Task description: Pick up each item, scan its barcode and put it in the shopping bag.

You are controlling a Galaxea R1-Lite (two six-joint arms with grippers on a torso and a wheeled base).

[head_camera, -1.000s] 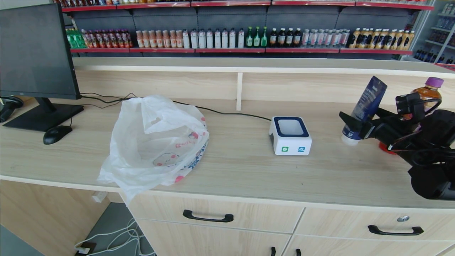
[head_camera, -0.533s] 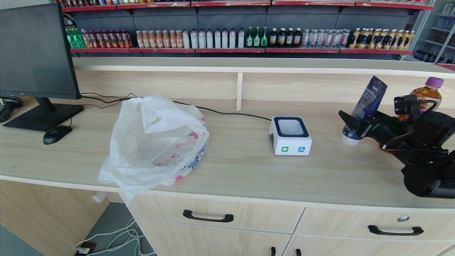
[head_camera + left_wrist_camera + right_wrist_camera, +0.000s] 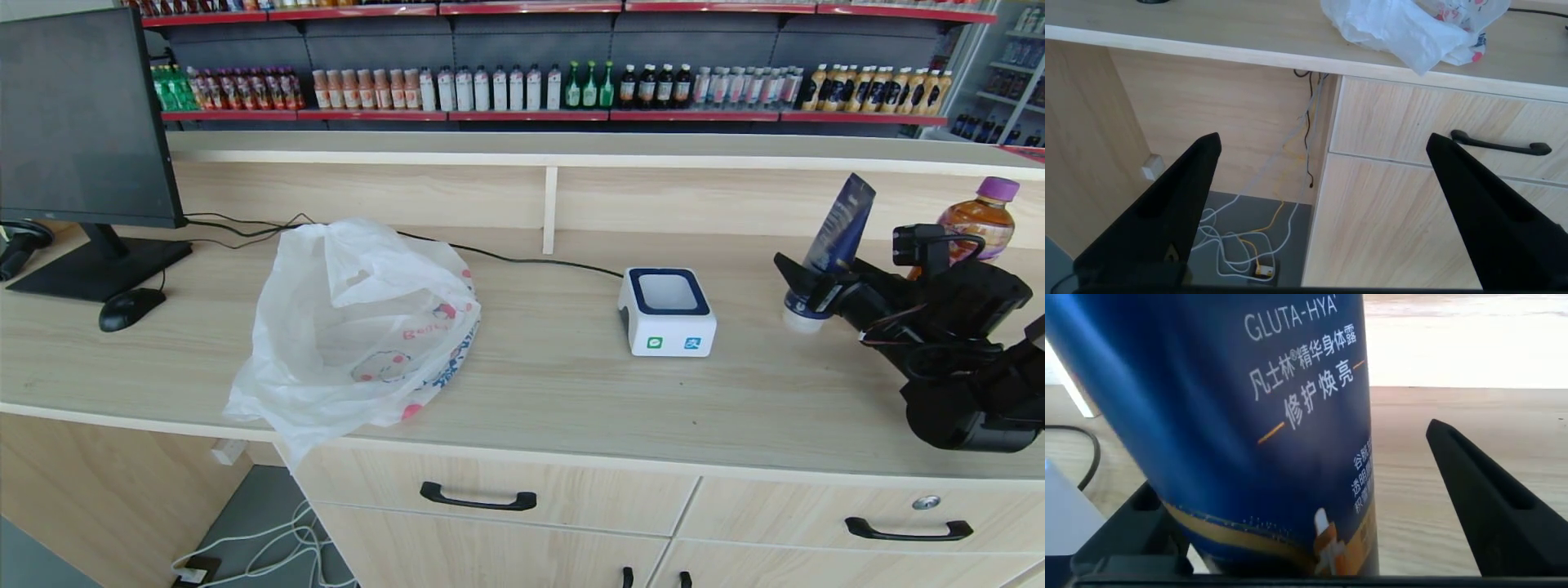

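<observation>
The tabletop (image 3: 555, 384) is carrying a dark monitor (image 3: 82, 122) at its left end. The white shopping bag (image 3: 359, 327) is lying slumped open near the front edge, and the white scanner (image 3: 665, 312) is sitting to its right. The left hand (image 3: 1323, 147) is hanging below the tabletop edge, fingers spread wide and holding nothing. At the right end, the right hand (image 3: 804, 286) is open around the blue tube (image 3: 837, 224) near its white cap, tilted with the cap downward. An orange bottle (image 3: 976, 216) is standing behind it.
</observation>
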